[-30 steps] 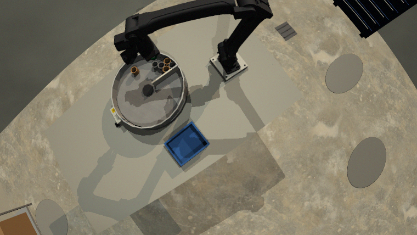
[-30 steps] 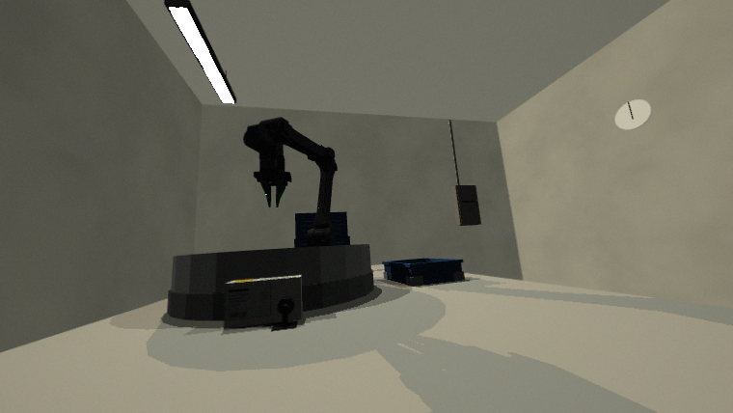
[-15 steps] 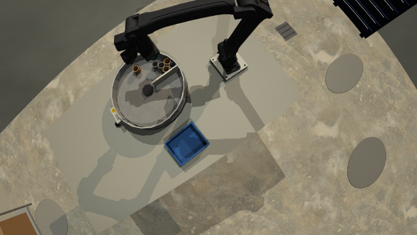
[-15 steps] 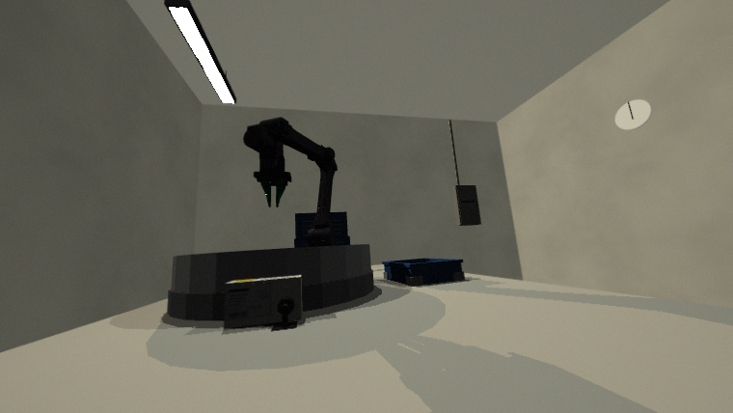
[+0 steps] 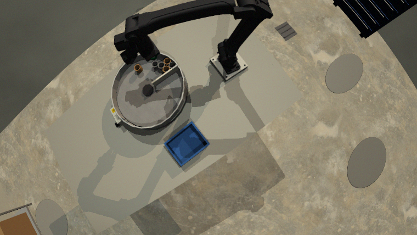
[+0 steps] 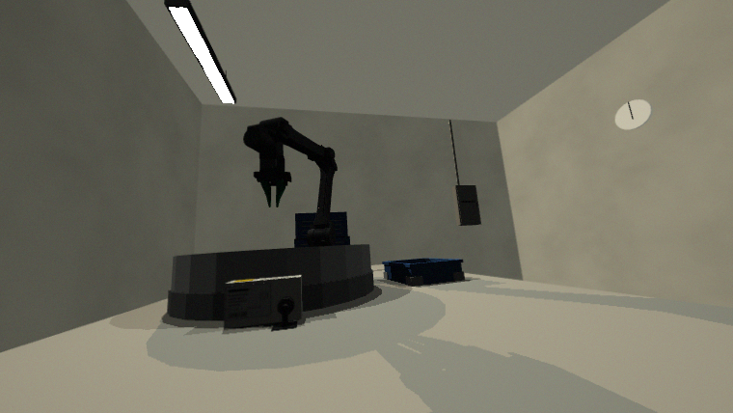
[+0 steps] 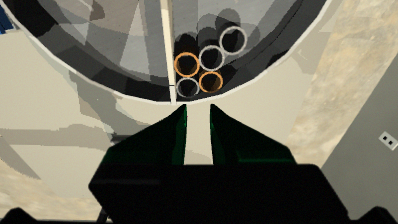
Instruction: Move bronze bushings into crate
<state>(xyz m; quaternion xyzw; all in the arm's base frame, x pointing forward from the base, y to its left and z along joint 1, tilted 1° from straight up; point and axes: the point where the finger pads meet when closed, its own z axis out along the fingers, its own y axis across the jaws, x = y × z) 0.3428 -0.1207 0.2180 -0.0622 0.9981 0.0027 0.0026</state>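
The round grey turntable (image 5: 148, 90) holds three bronze bushings: one alone (image 5: 137, 68) and two (image 5: 167, 61) (image 5: 165, 69) in a cluster with grey bushings (image 5: 157, 63) beside a pale divider bar (image 5: 164, 77). In the wrist view the two clustered bronze bushings (image 7: 187, 64) (image 7: 210, 81) stand among three grey ones (image 7: 212, 57). My gripper (image 7: 198, 111) (image 6: 273, 204) hangs high above the turntable's far rim, just outside the cluster. Its fingers stand a narrow gap apart with nothing between them. The blue crate (image 5: 186, 143) sits on the floor beside the turntable and looks empty.
The arm's base plate (image 5: 229, 67) is to the right of the turntable. A small control box (image 6: 263, 302) sits against the turntable's near side. The turntable has a raised rim and a dark hub (image 5: 147, 89).
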